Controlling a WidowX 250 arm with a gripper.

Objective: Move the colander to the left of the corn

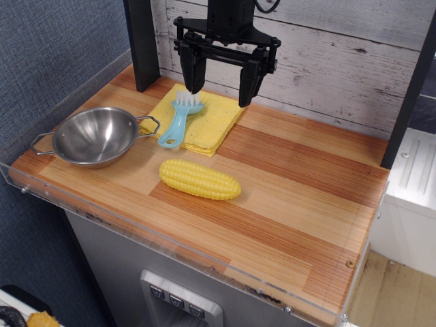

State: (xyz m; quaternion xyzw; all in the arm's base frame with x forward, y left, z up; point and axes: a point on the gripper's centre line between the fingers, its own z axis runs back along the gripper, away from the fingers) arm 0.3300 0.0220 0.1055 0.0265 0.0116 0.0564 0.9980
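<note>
The colander (95, 136) is a shiny steel bowl with two wire loop handles. It sits upright at the left front of the wooden counter. The yellow corn (199, 179) lies on its side to the right of it, near the counter's middle, a short gap apart. My gripper (219, 94) hangs open and empty above the back of the counter, over the yellow cloth. It is well behind the corn and to the right of the colander.
A folded yellow cloth (211, 119) lies behind the corn with a light blue brush (179, 122) on it. A black post (142, 44) stands at the back left. A clear acrylic lip (170, 245) edges the counter's front. A wood-plank wall (327, 61) is behind.
</note>
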